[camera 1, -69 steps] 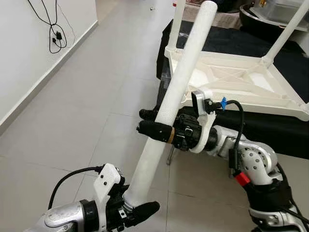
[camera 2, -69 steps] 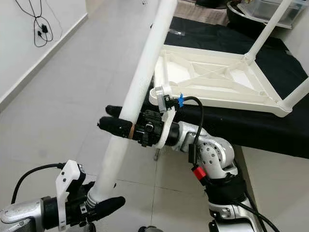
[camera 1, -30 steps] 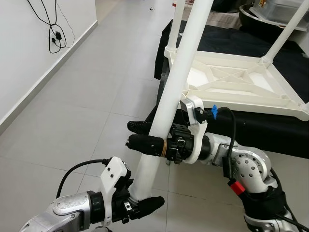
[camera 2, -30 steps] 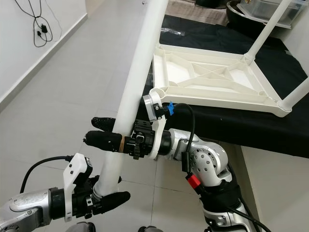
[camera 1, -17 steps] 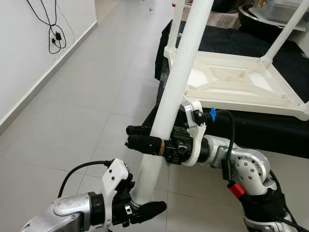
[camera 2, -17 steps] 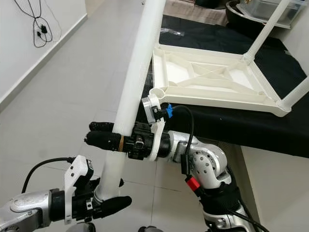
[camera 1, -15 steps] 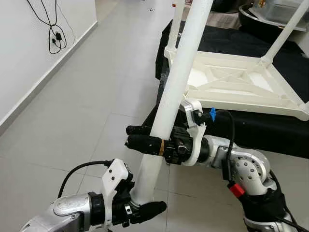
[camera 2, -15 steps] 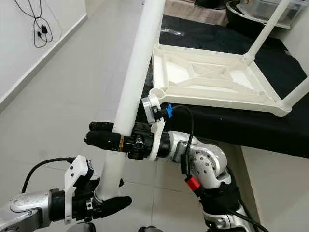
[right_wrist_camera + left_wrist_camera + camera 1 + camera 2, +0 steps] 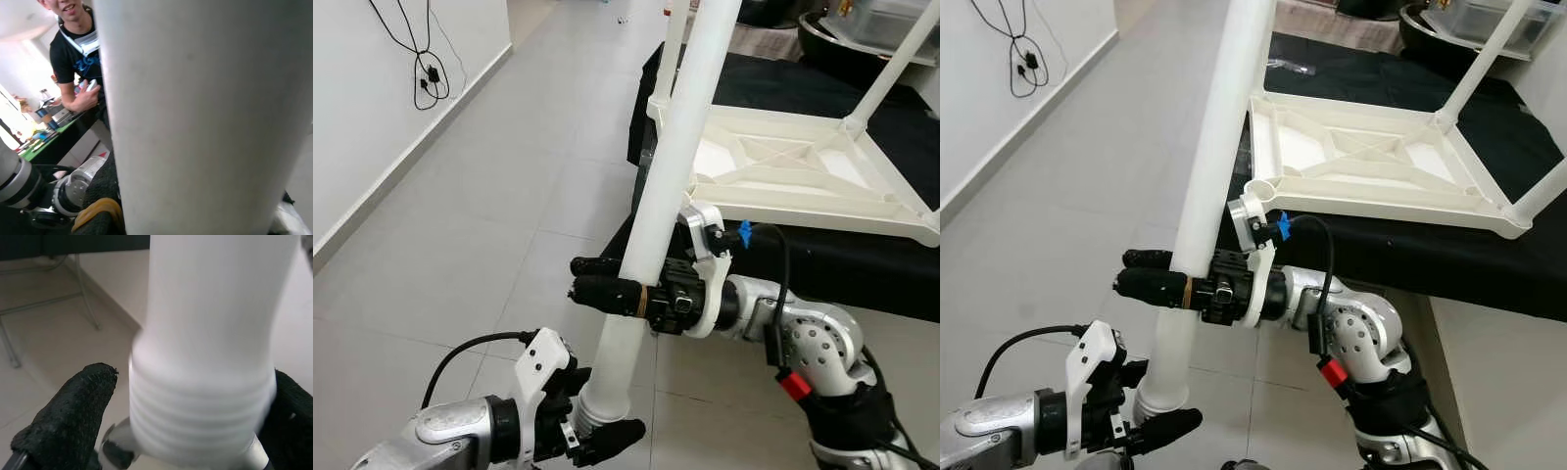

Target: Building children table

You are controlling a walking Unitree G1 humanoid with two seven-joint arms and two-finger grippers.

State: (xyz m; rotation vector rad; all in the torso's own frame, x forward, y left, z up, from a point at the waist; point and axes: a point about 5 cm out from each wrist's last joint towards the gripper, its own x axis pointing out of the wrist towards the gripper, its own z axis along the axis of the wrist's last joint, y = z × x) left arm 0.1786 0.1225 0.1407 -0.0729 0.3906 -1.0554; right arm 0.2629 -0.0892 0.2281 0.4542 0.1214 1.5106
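- In the last second the white table leg (image 9: pixel 671 186) kept almost the same lean, its top out of sight above and its threaded end down by the left gripper (image 9: pixel 592 431).
- The left gripper had slid lower on the leg. Where it had been closed on the shaft just above the threads, its black fingers (image 9: pixel 68 418) now sat to either side of the ribbed threaded end. From the wrist view I could not tell whether they pressed on it or stood slightly off.
- The right gripper (image 9: pixel 607 279) kept its place at mid-shaft, fingers clenched across the leg and carrying it.
- I took this for a re-grip: the leg was being lined up for fitting, its screw end already pointing down.
- The white tabletop (image 9: pixel 783 171) lay upside down on a low black-covered surface (image 9: pixel 862 264), ribs showing. Three legs were already fitted, one at the far left corner (image 9: pixel 674 44), one at the far right (image 9: pixel 901 64), one at the near right.
- The near-left corner socket (image 9: pixel 1258 186) looked empty, just beside the held leg.
- Pale floor tiles (image 9: pixel 489 196) ran to a white wall with a dangling black cable (image 9: pixel 423 64).
- A person in a dark shirt (image 9: pixel 80 56) stood nearby.
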